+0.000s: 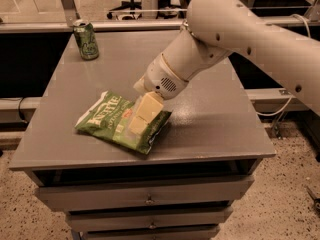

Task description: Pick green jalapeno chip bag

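- The green jalapeno chip bag (106, 117) lies flat on the front-left part of the desk (215, 124), well apart from the dark green can (86, 40) at the back-left corner.
- The gripper (138, 125) is down over the bag's right half, at or just above its surface. It is open.
- The bag's long axis runs diagonally from back-left to front-right, so most of it lies left of the gripper.
- As I judge it, the grasp will depend on closing across the crinkly foil here.
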